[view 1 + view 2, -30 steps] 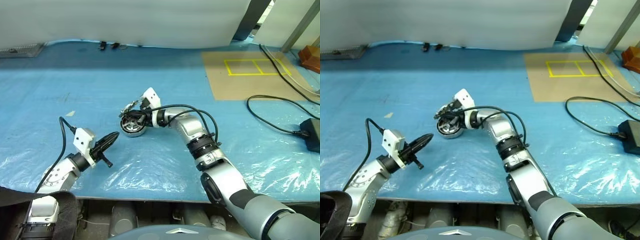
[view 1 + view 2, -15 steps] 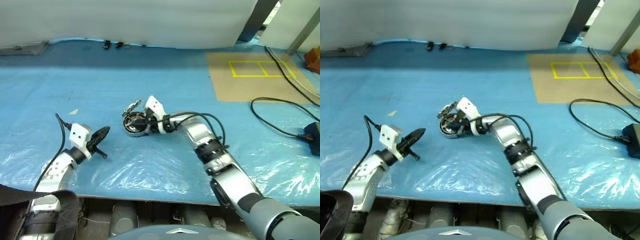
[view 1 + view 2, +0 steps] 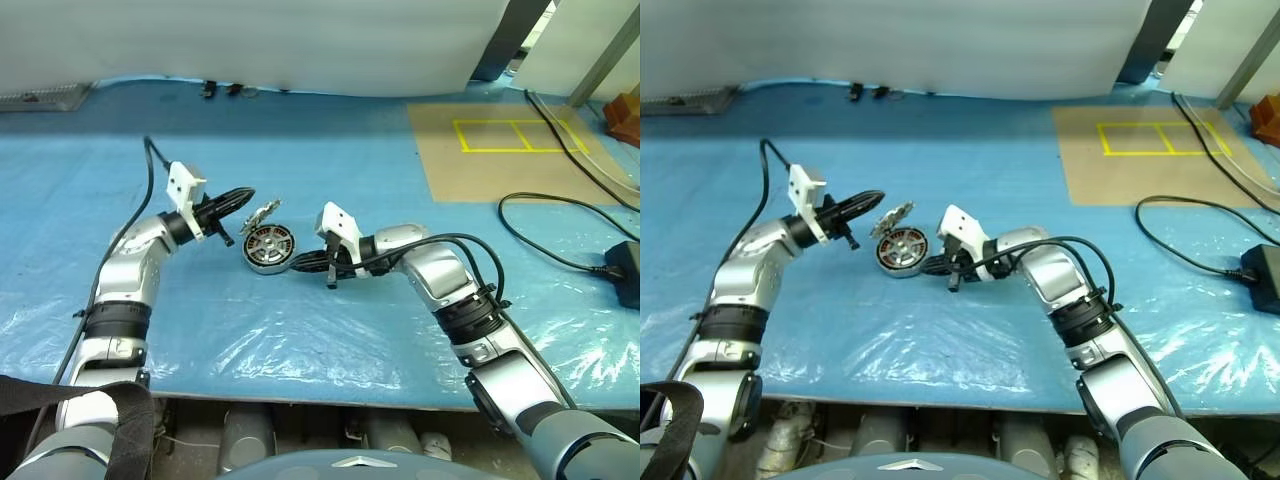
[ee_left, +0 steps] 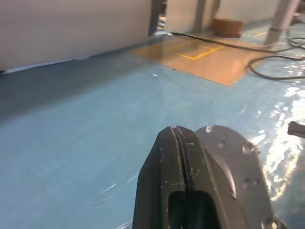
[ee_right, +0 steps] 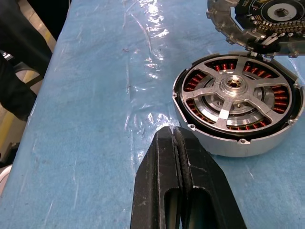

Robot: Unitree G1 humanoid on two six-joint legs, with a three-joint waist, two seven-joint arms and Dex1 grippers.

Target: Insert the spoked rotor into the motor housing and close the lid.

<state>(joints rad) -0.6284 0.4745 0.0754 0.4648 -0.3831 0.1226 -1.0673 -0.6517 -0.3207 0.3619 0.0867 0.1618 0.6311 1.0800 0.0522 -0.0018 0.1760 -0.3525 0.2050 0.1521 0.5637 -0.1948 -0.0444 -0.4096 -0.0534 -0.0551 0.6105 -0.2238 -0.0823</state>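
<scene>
The motor housing [image 3: 268, 248] lies flat on the blue table, a round silver puck with copper windings. In the right wrist view the spoked rotor [image 5: 233, 86] sits inside the housing [image 5: 200, 128], its silver spokes over the windings. The lid [image 3: 264, 212] stands hinged open at the housing's far edge, tilted up [image 5: 257, 21]. My left gripper [image 3: 243, 195] is shut and empty, level, its tip just left of the lid; a grey rounded plate [image 4: 228, 157] shows right behind its fingers. My right gripper [image 3: 297, 264] is shut and empty, its tip [image 5: 172, 130] close to the housing's right rim.
A brown board with yellow tape squares [image 3: 500, 145] lies at the back right. Black cables [image 3: 545, 235] and a black adapter [image 3: 625, 272] occupy the right side. Small dark items [image 3: 208, 90] rest by the white back wall. Crinkled clear plastic [image 3: 300, 335] covers the table's front.
My left gripper has risen and swung forward to the lid's left side. My right gripper has drawn back from the lid and housing to their right. The camera has shifted slightly.
</scene>
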